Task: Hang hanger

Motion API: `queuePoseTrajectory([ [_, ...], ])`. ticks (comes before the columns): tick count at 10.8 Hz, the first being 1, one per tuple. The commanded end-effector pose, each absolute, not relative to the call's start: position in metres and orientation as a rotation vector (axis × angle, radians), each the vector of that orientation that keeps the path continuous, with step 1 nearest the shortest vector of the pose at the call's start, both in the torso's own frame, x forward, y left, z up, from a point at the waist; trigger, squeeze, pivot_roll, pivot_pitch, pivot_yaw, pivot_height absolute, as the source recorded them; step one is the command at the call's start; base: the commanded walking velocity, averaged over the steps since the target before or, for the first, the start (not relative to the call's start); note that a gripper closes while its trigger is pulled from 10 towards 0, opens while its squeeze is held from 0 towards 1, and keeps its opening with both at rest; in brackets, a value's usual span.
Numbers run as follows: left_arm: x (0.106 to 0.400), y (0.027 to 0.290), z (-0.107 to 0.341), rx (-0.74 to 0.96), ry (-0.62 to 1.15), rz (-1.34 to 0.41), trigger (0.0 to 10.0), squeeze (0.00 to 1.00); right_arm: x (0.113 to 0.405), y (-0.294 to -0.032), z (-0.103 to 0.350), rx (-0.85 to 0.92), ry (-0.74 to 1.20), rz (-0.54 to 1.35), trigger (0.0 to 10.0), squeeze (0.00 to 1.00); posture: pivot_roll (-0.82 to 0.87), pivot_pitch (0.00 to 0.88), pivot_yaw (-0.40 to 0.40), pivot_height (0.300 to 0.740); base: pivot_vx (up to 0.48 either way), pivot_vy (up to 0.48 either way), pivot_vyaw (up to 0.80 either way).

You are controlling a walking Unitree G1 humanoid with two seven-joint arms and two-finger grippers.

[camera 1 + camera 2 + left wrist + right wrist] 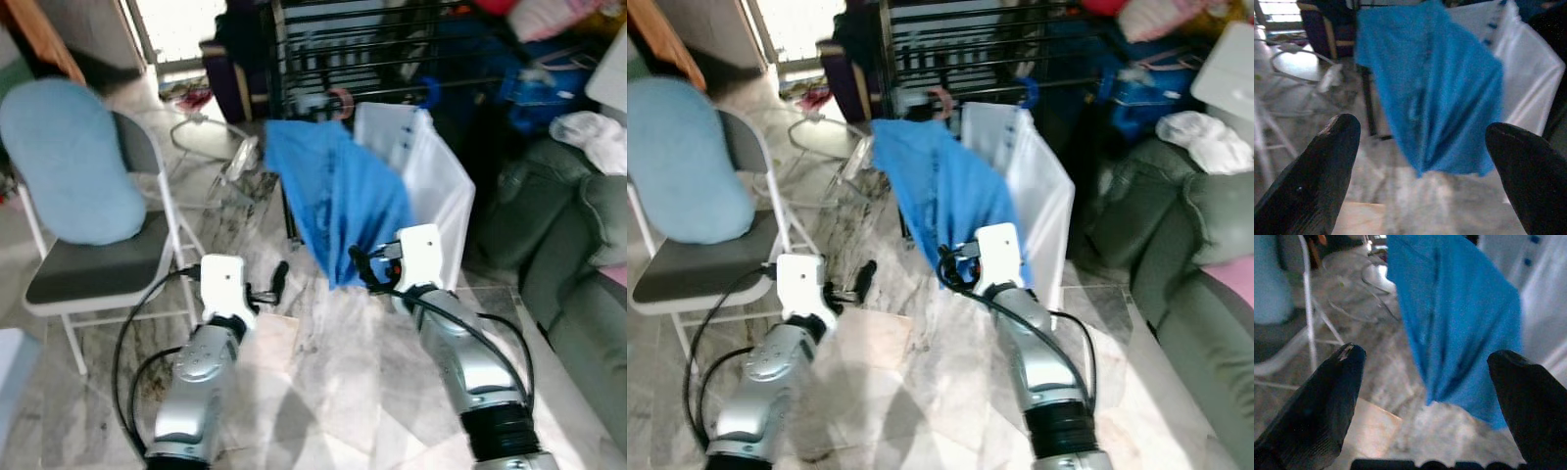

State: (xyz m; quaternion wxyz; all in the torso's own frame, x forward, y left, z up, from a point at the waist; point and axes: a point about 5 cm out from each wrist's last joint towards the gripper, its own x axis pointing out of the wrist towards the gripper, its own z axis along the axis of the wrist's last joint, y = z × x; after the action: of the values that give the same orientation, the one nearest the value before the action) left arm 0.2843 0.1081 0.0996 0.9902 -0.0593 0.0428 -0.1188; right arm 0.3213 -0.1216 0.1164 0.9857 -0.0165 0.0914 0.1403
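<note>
Backing away, by my reading: both arms are reaching forward with nothing in hand.

Head views: the left gripper (277, 279) is hovering over the marble floor (323, 372), its fingers open and empty. The right gripper (364, 266) is sitting just short of the lower edge of a blue garment (338, 196), which is draping down beside a white garment (441, 186); both are hanging off the dark drying rack (372, 49) beyond the fingertips. A folding chair (98, 264) with a pale blue cushion (69, 162) is standing well out to the left gripper's outer side. A pink and a blue hanger hook are showing at the rack above the garments.

Left wrist view: the two black fingers (1312, 176) are standing wide apart and empty, the blue garment hanging ahead between them, not touching.

Right wrist view: its fingers (1317, 406) are likewise spread wide, empty, the garment's hem ahead and slightly toward the outer finger.

Next move, I judge, is calling for backing off further from the hung garments.
</note>
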Motion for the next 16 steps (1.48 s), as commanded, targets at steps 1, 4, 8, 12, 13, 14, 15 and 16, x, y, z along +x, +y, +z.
queuePoseTrajectory([
  [1, 0.285, 0.113, 0.100, -0.105, 0.086, -0.224, 10.0, 0.00, 0.323, -0.117, 0.122, -0.027, 0.170, 0.296, 10.0, 0.00, -0.02, 0.048, 0.032, 0.740, 0.000, -0.330, 0.00],
  [4, 0.286, 0.113, 0.099, -0.103, 0.088, -0.226, 10.0, 0.00, 0.323, -0.115, 0.122, -0.022, 0.174, 0.316, 10.0, 0.00, -0.02, 0.043, 0.034, 0.740, 0.000, -0.330, 0.00],
  [8, 0.287, 0.114, 0.098, -0.091, 0.089, -0.226, 10.0, 0.00, 0.322, -0.109, 0.122, -0.008, 0.170, 0.347, 10.0, 0.00, -0.02, 0.030, 0.034, 0.740, 0.000, -0.330, 0.00],
  [12, 0.289, 0.115, 0.098, -0.100, 0.091, -0.211, 10.0, 0.00, 0.322, -0.104, 0.124, 0.005, 0.158, 0.381, 10.0, 0.00, -0.02, 0.018, 0.034, 0.740, 0.000, -0.083, 0.55],
  [13, 0.289, 0.115, 0.098, -0.098, 0.091, -0.208, 10.0, 0.00, 0.323, -0.103, 0.124, 0.009, 0.158, 0.385, 10.0, 0.00, -0.02, 0.018, 0.035, 0.740, 0.000, 0.000, 0.80],
  [14, 0.291, 0.116, 0.098, -0.093, 0.097, -0.195, 10.0, 0.00, 0.323, -0.103, 0.126, 0.014, 0.154, 0.390, 10.0, 0.00, -0.02, 0.025, 0.036, 0.740, 0.000, 0.000, 0.80],
  [15, 0.291, 0.116, 0.097, -0.093, 0.099, -0.187, 10.0, 0.00, 0.323, -0.102, 0.126, 0.015, 0.152, 0.392, 10.0, 0.00, -0.02, 0.025, 0.036, 0.740, 0.000, 0.000, 0.80],
  [16, 0.291, 0.116, 0.097, -0.097, 0.100, -0.186, 10.0, 0.00, 0.323, -0.102, 0.125, 0.018, 0.153, 0.393, 10.0, 0.00, -0.02, 0.030, 0.038, 0.740, 0.000, 0.000, 0.80],
])
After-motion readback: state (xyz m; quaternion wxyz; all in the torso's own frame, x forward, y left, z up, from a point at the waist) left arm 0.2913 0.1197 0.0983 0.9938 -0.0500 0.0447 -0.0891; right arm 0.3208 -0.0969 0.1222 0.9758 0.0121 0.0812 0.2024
